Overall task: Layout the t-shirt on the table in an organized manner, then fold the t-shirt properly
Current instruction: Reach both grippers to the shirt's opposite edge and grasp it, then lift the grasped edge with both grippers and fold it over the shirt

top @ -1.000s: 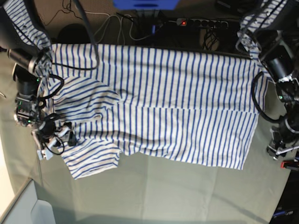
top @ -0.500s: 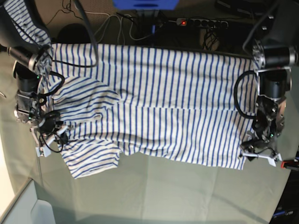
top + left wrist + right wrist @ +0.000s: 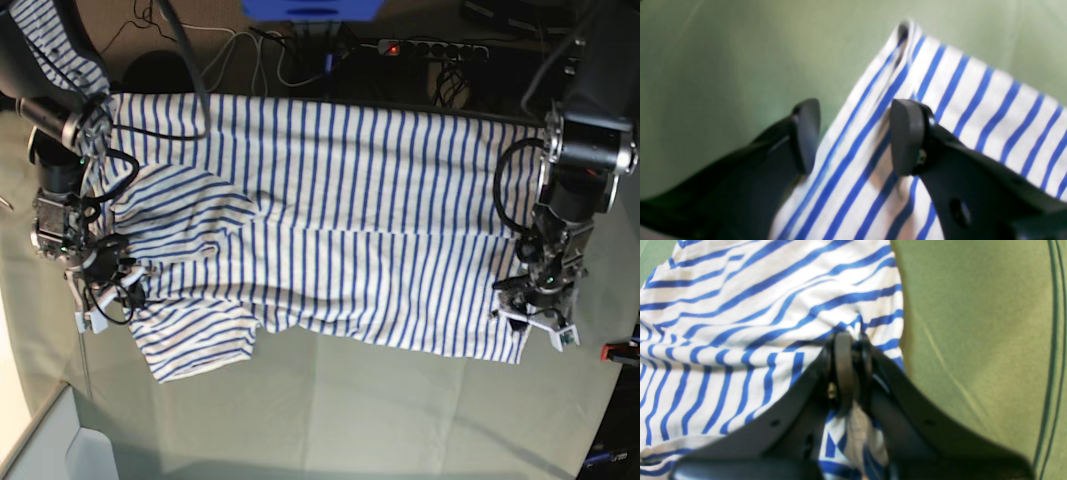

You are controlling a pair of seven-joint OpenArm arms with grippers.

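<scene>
Over on the base view's left, the right gripper (image 3: 849,373) has its jaws pinched on a bunch of the t-shirt (image 3: 330,220) near the sleeve. The shirt lies spread across the table (image 3: 350,410), sleeve end rumpled. At the right, the left gripper (image 3: 853,133) straddles the hem corner, jaws spread. If only one end lifts, I'd expect the cloth to drag and skew.

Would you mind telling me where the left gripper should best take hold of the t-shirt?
Probably at the hem corner of the t-shirt: the left gripper hangs open astride that edge, one finger over the table, the other over cloth. Come in from outside; the edge lies flat and free there.
</scene>
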